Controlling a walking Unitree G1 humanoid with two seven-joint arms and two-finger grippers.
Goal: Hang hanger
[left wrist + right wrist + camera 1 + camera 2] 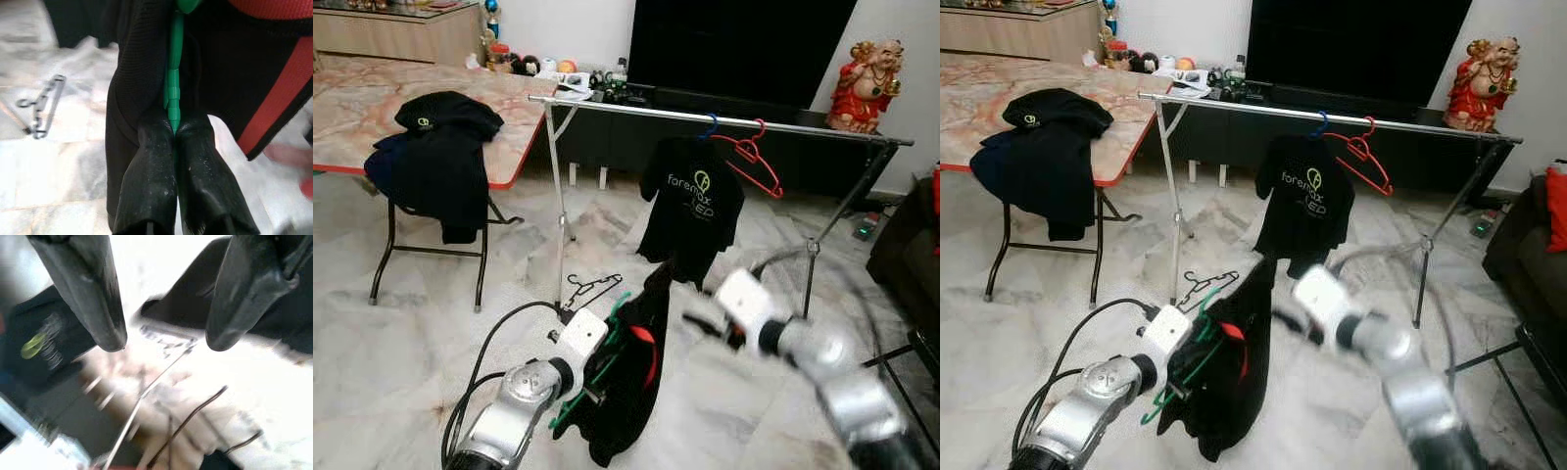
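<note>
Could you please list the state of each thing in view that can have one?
left gripper: shut on the green hanger.
right gripper: open, holding nothing.
green hanger: held up, carrying a black and red garment, not on the rail.
clothes rail: standing.
black T-shirt: hung on the rail.
red hanger: hung on the rail, bare.
black wire hanger: lying on the floor.

**Green, black and red over pale marble**

A green hanger [174,83] carries a black garment [628,382] with red trim. A red hanger [751,157] and a blue, possibly plastic, hook [709,126] hang on the silver rail [636,109]. The floor [421,333] is grey-veined white marble
</note>
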